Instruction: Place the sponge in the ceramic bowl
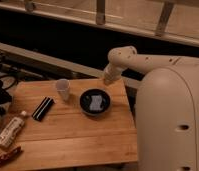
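The dark glossy ceramic bowl (95, 102) stands on the wooden table (68, 135), right of centre. The light-blue sponge (96, 101) lies flat inside it. My gripper (108, 78) hangs at the end of the white arm, above and behind the bowl's far right rim, clear of the sponge.
A small pale cup (62, 89) stands left of the bowl. A black flat bar (42, 108) lies further left. A bottle (9, 131) and a snack wrapper (6, 156) lie at the table's left edge. My white body (168, 125) fills the right side.
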`<state>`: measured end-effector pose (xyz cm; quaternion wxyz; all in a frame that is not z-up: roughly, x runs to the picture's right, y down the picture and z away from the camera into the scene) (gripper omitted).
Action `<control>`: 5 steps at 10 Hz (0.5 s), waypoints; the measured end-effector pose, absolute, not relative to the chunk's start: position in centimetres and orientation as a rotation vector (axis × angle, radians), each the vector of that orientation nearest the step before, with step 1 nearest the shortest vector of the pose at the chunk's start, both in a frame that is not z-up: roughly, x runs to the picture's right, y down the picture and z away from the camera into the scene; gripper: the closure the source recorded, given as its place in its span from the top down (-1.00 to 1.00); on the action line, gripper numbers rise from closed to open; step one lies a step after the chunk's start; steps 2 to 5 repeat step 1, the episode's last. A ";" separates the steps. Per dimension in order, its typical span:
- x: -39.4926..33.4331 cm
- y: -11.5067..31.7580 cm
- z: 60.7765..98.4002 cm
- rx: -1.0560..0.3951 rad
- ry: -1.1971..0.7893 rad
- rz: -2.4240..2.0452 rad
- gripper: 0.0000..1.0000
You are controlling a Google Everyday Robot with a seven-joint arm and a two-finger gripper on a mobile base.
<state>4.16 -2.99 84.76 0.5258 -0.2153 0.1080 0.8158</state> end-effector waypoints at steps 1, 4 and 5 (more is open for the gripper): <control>4.0 -2.5 84.4 -0.513 0.258 1.949 -0.87; 4.0 -2.5 84.4 -0.513 0.258 1.949 -0.87; 4.0 -2.5 84.4 -0.513 0.258 1.949 -0.87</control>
